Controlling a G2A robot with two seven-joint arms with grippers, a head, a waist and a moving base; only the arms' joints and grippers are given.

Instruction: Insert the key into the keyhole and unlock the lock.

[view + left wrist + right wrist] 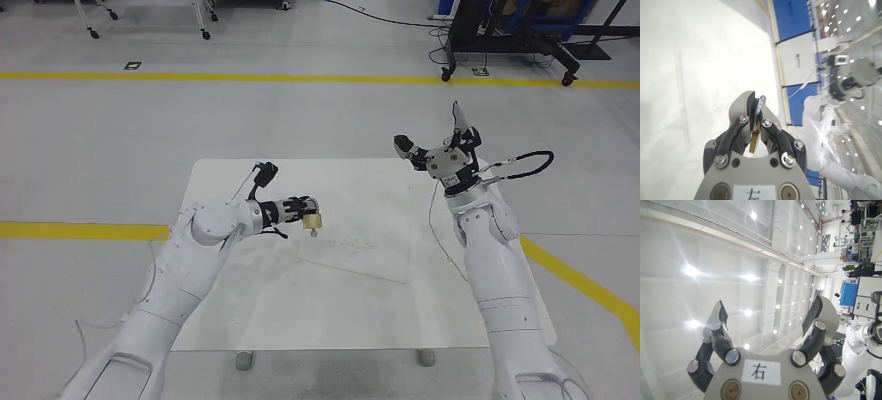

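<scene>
A small brass padlock [312, 219] hangs above the middle of the white table [350, 290], and my left gripper [306, 213] is shut on it. In the left wrist view the left gripper [756, 99] clamps a silver metal part [760, 103] between its pads, with the brass body [754, 139] just behind it. I cannot tell whether that silver part is the shackle or the key. My right gripper [432, 128] is raised over the table's far right corner. In its own wrist view the right gripper [770, 308] is open, holds nothing and faces the ceiling.
The table top [696, 56] carries only faint scuffs and a thin taped line [350, 270]. A black cable [520, 160] loops beside the right wrist. Yellow floor lines run behind and beside the table, and a wheeled black stand [510, 40] is at the far right.
</scene>
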